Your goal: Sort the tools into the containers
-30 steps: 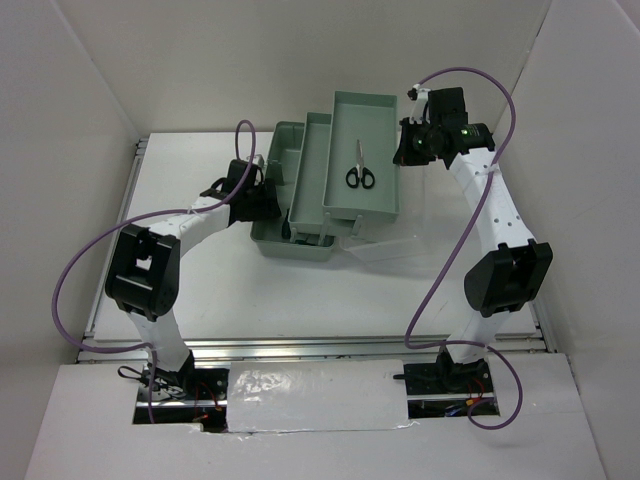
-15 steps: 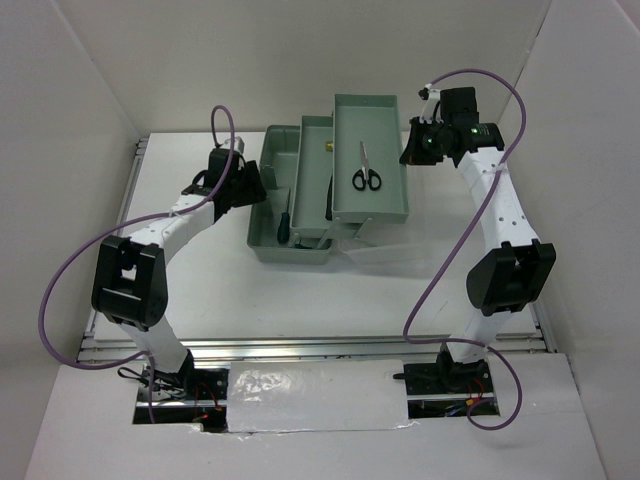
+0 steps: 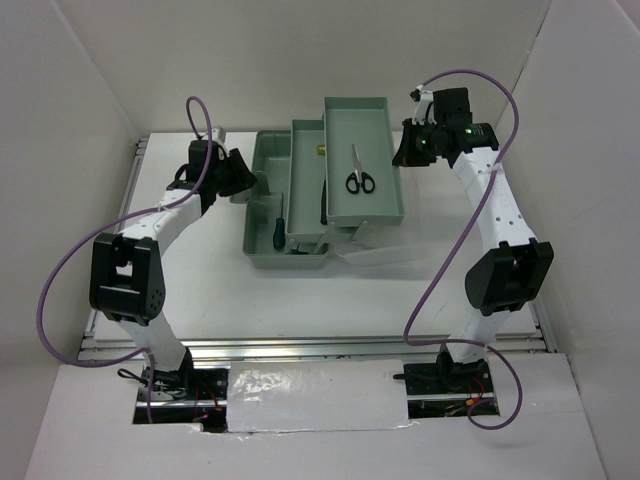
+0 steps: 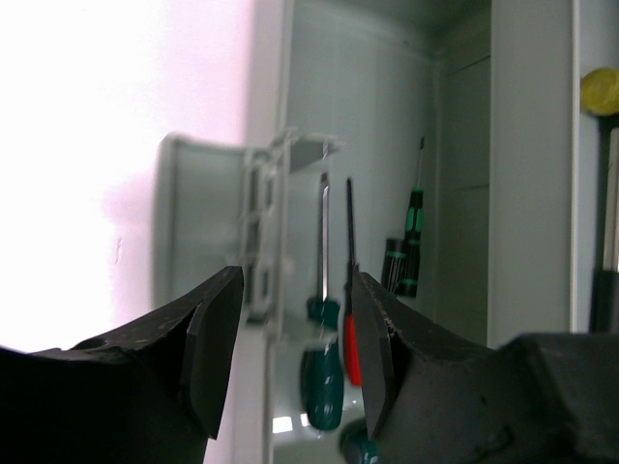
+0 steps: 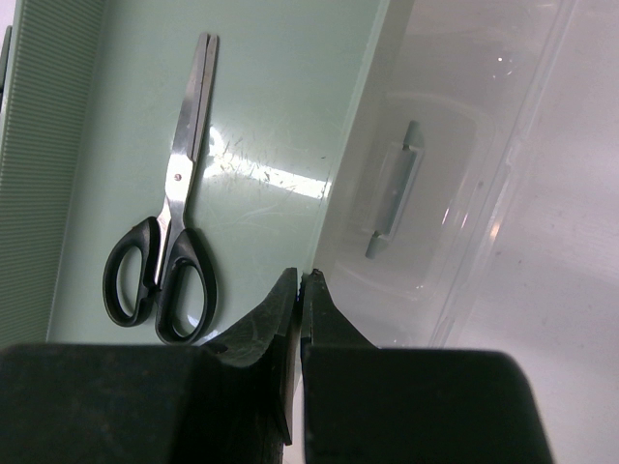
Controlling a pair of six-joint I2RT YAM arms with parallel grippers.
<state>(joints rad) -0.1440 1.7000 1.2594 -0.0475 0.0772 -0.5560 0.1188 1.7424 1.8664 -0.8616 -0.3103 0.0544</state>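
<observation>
The sage-green toolbox [image 3: 262, 255] stands fanned open in the middle of the table. Black-handled scissors [image 3: 359, 178] [image 5: 164, 261] lie in its upper right tray [image 3: 385, 120]. The middle tray [image 3: 305, 135] holds the hammer, whose yellowish head [image 4: 600, 92] shows. Green-handled [image 4: 324, 387], red-handled [image 4: 354, 353] and black striped [image 4: 401, 266] screwdrivers lie in the base compartment [image 3: 262, 160]. My left gripper [image 3: 245, 180] [image 4: 297, 280] is open and straddles the base's left wall. My right gripper [image 3: 402, 152] [image 5: 303, 277] is shut on the upper tray's right rim.
A clear plastic lid [image 5: 455, 193] [image 3: 385, 250] lies on the table under and to the right of the upper tray. White walls enclose the table on three sides. A purple cable loops over each arm.
The left arm swung left and back, and the toolbox base slid left with it. The trays fanned apart, uncovering the screwdrivers. The left jaws narrowed a little. The right gripper stayed at the tray rim.
</observation>
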